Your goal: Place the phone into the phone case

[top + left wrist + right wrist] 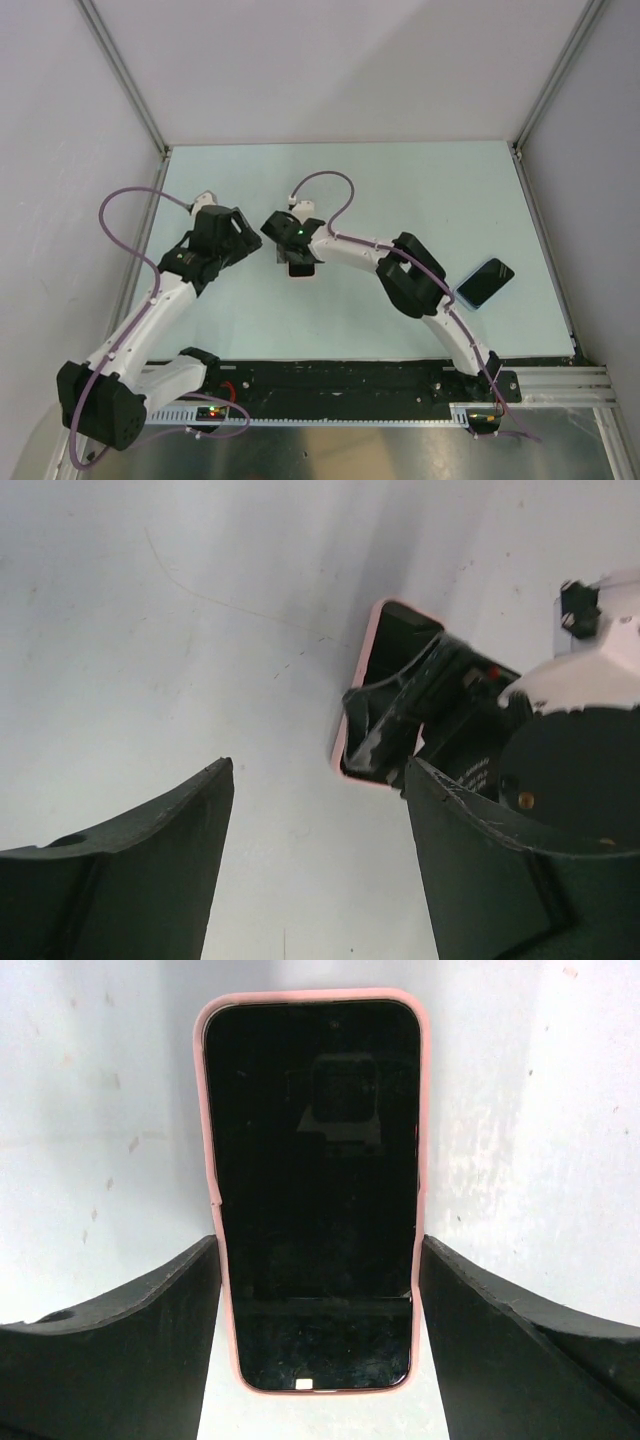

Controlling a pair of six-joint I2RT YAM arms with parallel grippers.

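Note:
The black phone (312, 1160) lies screen up inside the pink phone case (211, 1160), flat on the table. My right gripper (320, 1245) straddles the case's lower half, and both fingers touch its long sides. From above, the right gripper (300, 260) covers most of the case. In the left wrist view the pink case (362, 670) shows at upper right with the right gripper's fingers on it. My left gripper (320, 770) is open and empty over bare table just left of the case; it also shows in the top view (245, 235).
A second dark phone in a blue case (485, 283) lies at the right side of the table, beside the right arm's elbow. White walls with metal posts enclose the pale table (400, 190) at the back and sides.

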